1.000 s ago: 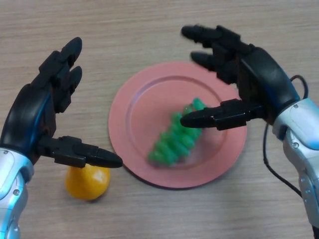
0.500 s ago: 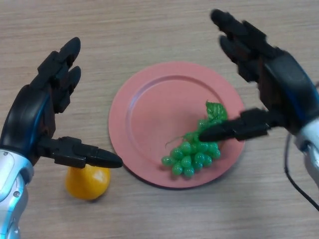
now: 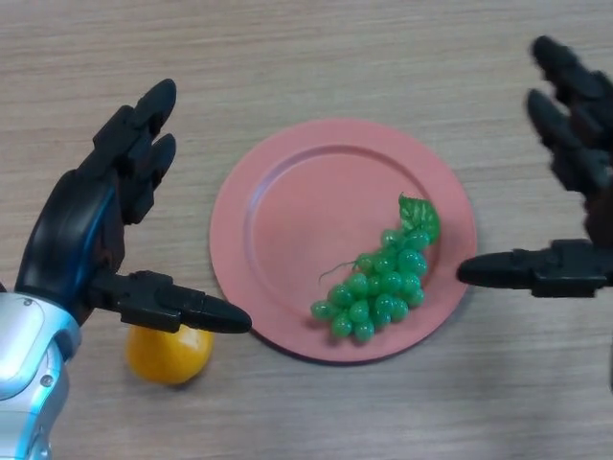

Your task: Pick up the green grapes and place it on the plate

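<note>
The green grapes [image 3: 380, 285] lie on the lower right part of the pink plate [image 3: 287, 206], a leaf at their upper end. Nothing touches them. My right hand [image 3: 571, 163] hovers open at the right edge of the view, just off the plate's rim, its thumb pointing left toward the bunch with a gap between. My left hand [image 3: 91, 230] is open to the left of the plate, thumb stretched out above the orange fruit.
An orange-yellow fruit [image 3: 170, 353] sits on the wooden table [image 3: 316, 57] at the lower left, partly under my left thumb and close to the plate's rim.
My right hand let go of the grapes and drew back to the right, off the plate. The grapes settled on the plate's lower right. My left hand shifted slightly right.
</note>
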Robot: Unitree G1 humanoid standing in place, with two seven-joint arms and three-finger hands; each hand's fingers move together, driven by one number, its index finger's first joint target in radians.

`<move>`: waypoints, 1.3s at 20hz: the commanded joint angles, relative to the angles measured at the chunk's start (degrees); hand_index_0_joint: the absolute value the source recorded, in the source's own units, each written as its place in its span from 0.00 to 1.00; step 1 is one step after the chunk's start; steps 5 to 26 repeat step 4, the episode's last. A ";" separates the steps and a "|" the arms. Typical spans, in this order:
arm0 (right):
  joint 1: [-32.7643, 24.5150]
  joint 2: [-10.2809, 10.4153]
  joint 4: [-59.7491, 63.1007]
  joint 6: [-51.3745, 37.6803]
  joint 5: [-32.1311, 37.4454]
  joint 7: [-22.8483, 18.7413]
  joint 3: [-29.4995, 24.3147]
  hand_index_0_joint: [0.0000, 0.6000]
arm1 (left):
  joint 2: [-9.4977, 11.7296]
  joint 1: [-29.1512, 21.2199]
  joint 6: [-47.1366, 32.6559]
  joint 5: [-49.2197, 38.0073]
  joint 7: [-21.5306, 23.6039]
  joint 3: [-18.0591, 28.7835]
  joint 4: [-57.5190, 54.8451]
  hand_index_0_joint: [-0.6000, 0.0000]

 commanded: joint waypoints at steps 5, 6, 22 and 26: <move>0.11 -0.91 1.22 -17.99 -4.42 -1.21 -2.62 0.00 | 2.29 0.63 -5.87 -0.77 -2.39 5.38 -5.99 1.00; 0.11 -0.91 1.22 -17.99 -4.42 -1.21 -2.62 0.00 | 2.29 0.63 -5.87 -0.77 -2.39 5.38 -5.99 1.00; 0.11 -0.91 1.22 -17.99 -4.42 -1.21 -2.62 0.00 | 2.29 0.63 -5.87 -0.77 -2.39 5.38 -5.99 1.00; 0.11 -0.91 1.22 -17.99 -4.42 -1.21 -2.62 0.00 | 2.29 0.63 -5.87 -0.77 -2.39 5.38 -5.99 1.00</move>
